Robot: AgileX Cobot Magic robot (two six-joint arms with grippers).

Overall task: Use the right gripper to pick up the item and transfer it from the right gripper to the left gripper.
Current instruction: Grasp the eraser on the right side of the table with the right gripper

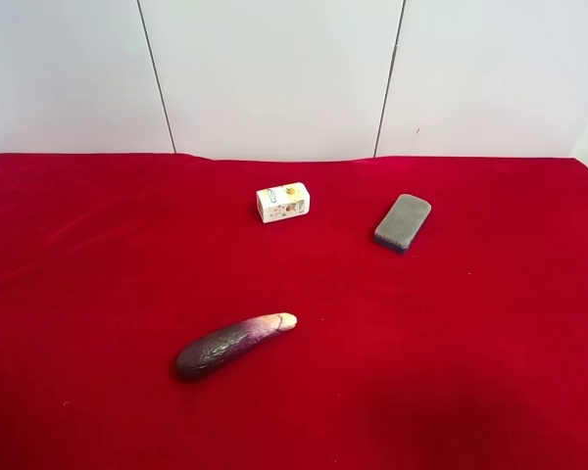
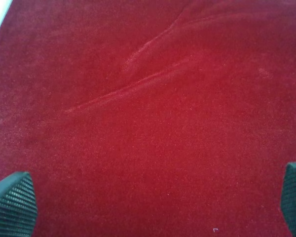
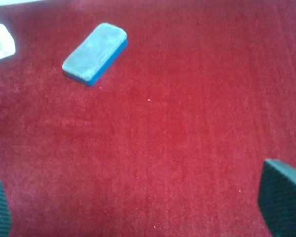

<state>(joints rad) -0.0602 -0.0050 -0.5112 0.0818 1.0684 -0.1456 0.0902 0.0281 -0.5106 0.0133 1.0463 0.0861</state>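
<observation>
Grey block (image 1: 403, 222) lies flat on red cloth (image 1: 98, 294), near white printed box (image 1: 283, 203). Right gripper (image 3: 138, 205) jaws wide apart, short of block. Left gripper (image 2: 153, 200) jaws wide apart over cloth.

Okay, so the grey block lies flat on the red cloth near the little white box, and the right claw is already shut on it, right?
Not quite. The right wrist view shows the right claw open, its jaws wide over bare red cloth, apart from the grey block. The rest holds: the block lies flat on the red cloth near the little white box.
</observation>
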